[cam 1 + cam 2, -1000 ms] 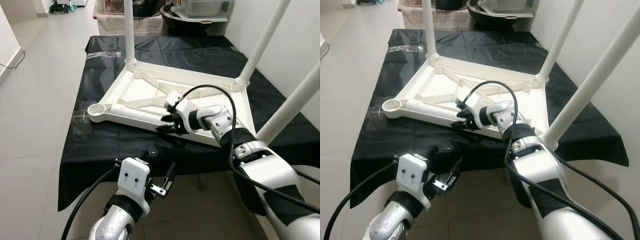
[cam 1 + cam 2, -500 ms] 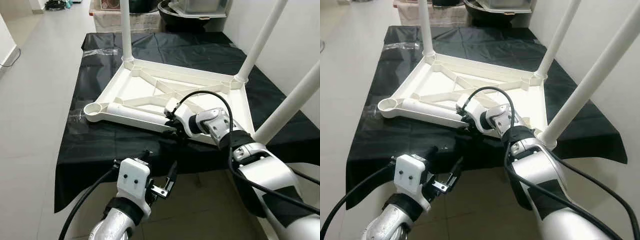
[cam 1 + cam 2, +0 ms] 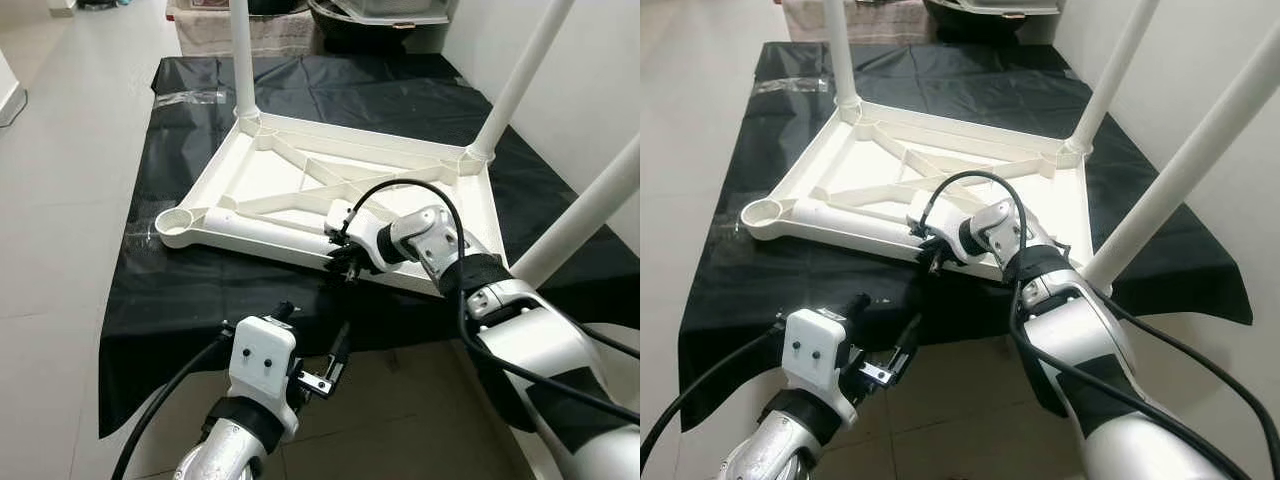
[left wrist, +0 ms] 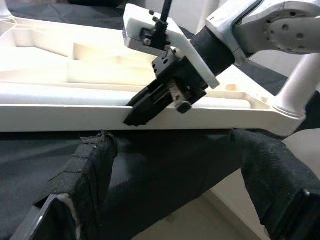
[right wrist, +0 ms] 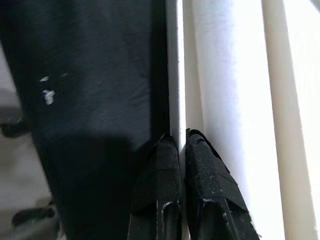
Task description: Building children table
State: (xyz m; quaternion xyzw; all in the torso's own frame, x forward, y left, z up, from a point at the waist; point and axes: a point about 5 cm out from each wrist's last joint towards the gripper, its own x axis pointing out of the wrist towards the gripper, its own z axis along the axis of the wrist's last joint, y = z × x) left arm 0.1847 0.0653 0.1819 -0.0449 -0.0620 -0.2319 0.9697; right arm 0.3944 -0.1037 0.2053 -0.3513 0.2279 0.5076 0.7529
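Note:
The white children's table (image 3: 300,175) lies upside down on a black sheet (image 3: 190,290). Three white legs (image 3: 240,50) stand up from its corners. A fourth leg (image 3: 260,226) lies loose along the inside of the near rim, beside the empty corner socket (image 3: 176,218). My right gripper (image 3: 340,266) is at the near rim, shut on the thin white edge (image 5: 181,90), one finger on each side. My left gripper (image 4: 180,170) hangs open above and in front of the rim, touching nothing.
The black sheet drapes over the front edge, above pale floor tiles (image 3: 60,200). A white wall (image 3: 590,60) runs close on the right. Boxes and a dark tub (image 3: 330,15) stand at the far end.
My right gripper has come down from just above the near rim and shut on its edge. The camera has shifted a little. My left gripper has stayed open in place.

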